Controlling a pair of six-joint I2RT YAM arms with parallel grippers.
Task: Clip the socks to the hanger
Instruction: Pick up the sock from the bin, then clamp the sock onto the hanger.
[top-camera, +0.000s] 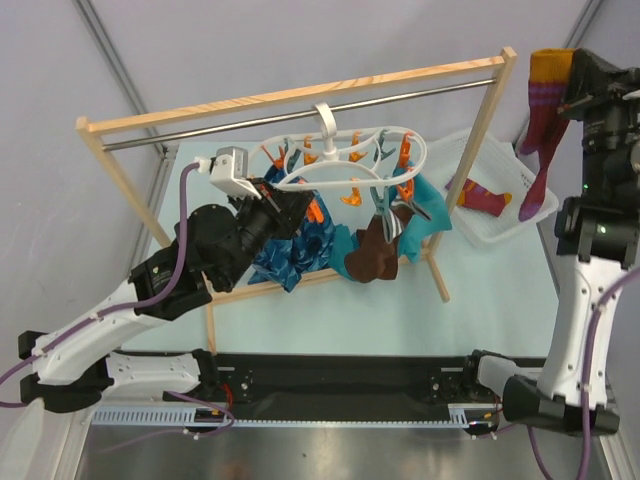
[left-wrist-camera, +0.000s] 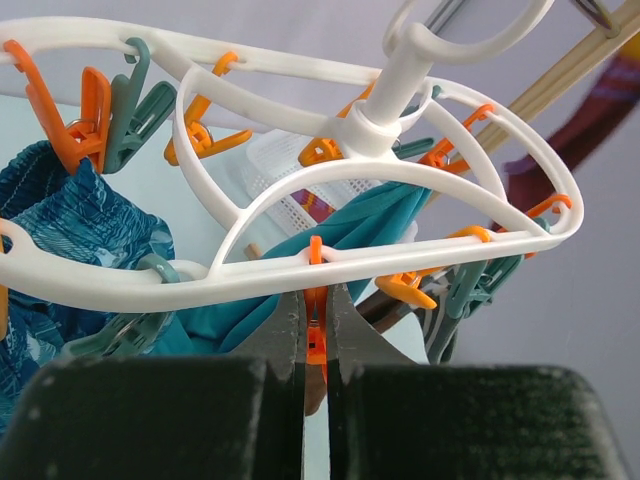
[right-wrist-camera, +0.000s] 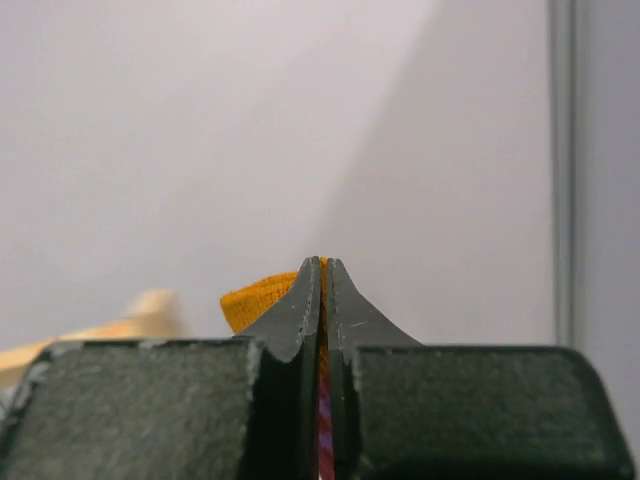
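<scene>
**Both arms clamped: 1 on a clip, 1 on a sock**

The left gripper (left-wrist-camera: 316, 305) was raised under the white hanger (left-wrist-camera: 402, 85), its jaws pinched tight on an orange clip (left-wrist-camera: 316, 345) that dangled from the near rim of the looped ring. The hanger hung by its hook from the metal bar (top-camera: 200, 135) of the wooden rack (top-camera: 300, 93). A dark brown sock (top-camera: 372, 255) hung clipped below the ring, with blue patterned cloth (top-camera: 298, 248) to its left and plain teal cloth (top-camera: 432, 215) to its right.

The right gripper (right-wrist-camera: 322, 272) was held high, well to the right of the rack, its jaws clenched on the orange end of a striped sock (top-camera: 540, 135); the magenta-purple length drooped straight down from the fingers (right-wrist-camera: 350, 325). A 2nd striped sock (top-camera: 486, 197) lay in the white basket (top-camera: 478, 232) on the pale table (top-camera: 330, 310), behind the rack's right post.
</scene>
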